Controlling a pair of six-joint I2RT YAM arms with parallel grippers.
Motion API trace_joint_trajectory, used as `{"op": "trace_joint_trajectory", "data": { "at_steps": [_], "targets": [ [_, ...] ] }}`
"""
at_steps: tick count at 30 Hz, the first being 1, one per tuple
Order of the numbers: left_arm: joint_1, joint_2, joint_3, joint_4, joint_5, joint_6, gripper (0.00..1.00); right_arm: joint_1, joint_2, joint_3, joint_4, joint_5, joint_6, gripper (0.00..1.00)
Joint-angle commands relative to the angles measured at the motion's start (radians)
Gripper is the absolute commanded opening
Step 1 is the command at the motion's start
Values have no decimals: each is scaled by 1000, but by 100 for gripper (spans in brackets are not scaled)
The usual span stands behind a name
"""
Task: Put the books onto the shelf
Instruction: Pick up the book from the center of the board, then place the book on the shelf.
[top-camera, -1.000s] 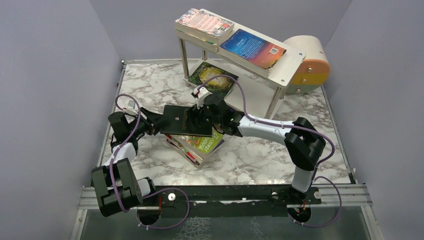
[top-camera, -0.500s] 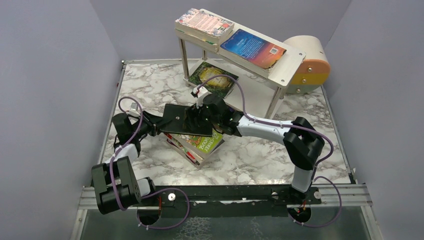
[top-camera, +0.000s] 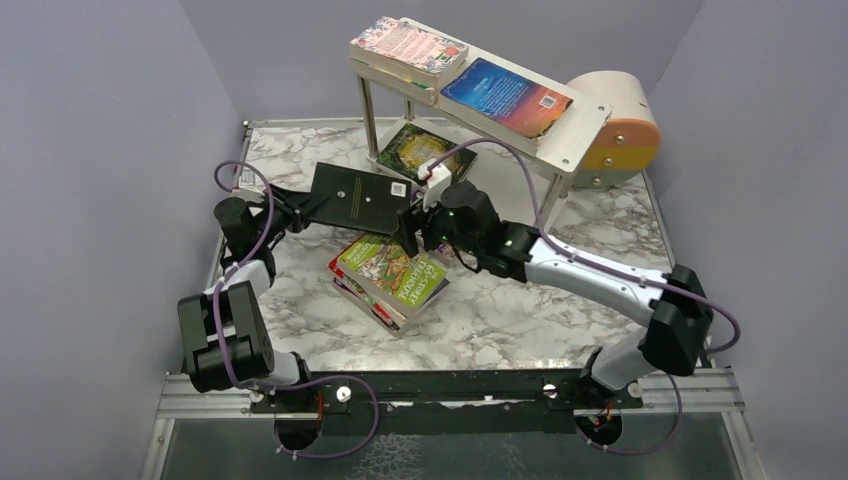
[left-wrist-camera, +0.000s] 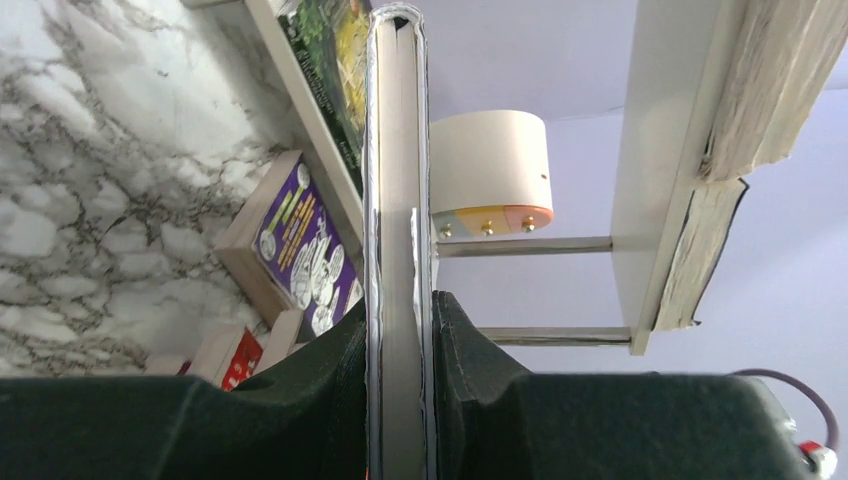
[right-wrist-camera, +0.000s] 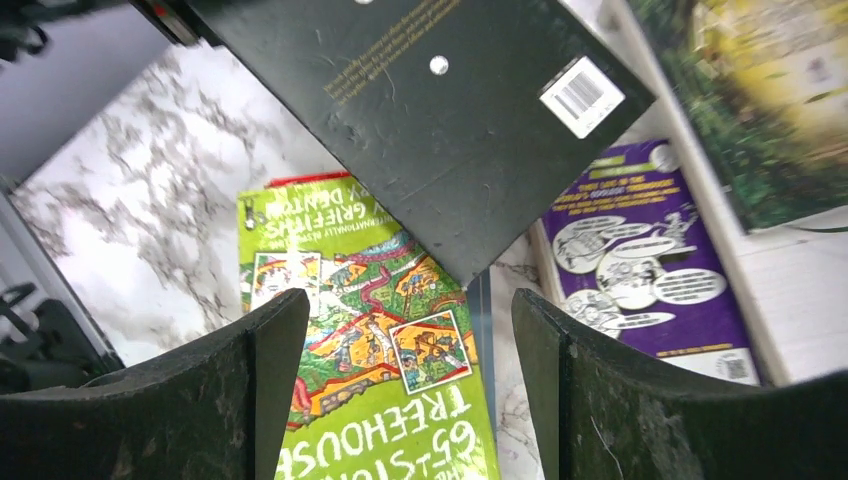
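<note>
Black and matte on its back cover, with a white barcode sticker at one corner, the black book (top-camera: 355, 195) is the one in hand. It hangs in the air between the table stack and the shelf, and the left gripper (left-wrist-camera: 398, 315) is clamped tight on its edge, so the wrist view shows the pale block of pages between the two dark pads. The right gripper (right-wrist-camera: 400, 320) holds nothing. Its jaws stand wide apart above the green treehouse book (top-camera: 392, 275), a glossy paperback with a busy cartoon cover that tops a small pile, with a red book (left-wrist-camera: 240, 356) showing beneath it. A purple book (right-wrist-camera: 640, 265) with cartoon speech bubbles lies flat on the table just beside the lower board. The shelf (top-camera: 575, 140) is made of pale whitewashed boards on thin metal legs. On its top board sit a pink-patterned book (top-camera: 408, 44), resting on at least one other, and a blue book (top-camera: 505, 95) lying flat beside it. A dark green book (top-camera: 425, 158) rests on the lower tier. I judge the task roughly half done: the lifted book, the purple one and the pile are not yet shelved. The books are flat and vary in thickness, with worn page edges. Behind the shelf lies a round box (top-camera: 625, 120), smooth beige with an orange band, and everything rests on a polished marble table (top-camera: 520, 310) veined in grey.
</note>
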Motion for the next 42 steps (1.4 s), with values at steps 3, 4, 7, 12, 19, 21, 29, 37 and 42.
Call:
{"op": "trace_joint_trajectory", "data": {
  "at_steps": [3,4,7,12,19,21,29,37,42],
  "targets": [
    [-11,63,100,194,33,-111,0,6,-169,-6,-92,121,-34,73],
    [-19,77,115,212,32,-124,0,6,-186,-7,-103,126,-36,73],
    [-59,125,181,244,26,-148,0,6,-231,-17,-128,138,-39,73],
    [-156,245,308,277,3,-166,0,6,-330,-75,-119,158,-36,75],
    [-261,418,450,316,-44,-198,0,6,-455,-116,-153,209,-13,76],
    [-291,456,484,316,-63,-197,0,5,-478,-120,-167,223,-4,76],
    [-344,565,548,320,-164,-204,0,6,-540,-139,-197,247,8,76],
    [-367,670,617,330,-217,-225,0,6,-556,-157,-209,256,15,76],
    [-379,741,651,365,-238,-251,0,6,-564,-169,-211,264,21,76]
  ]
}}
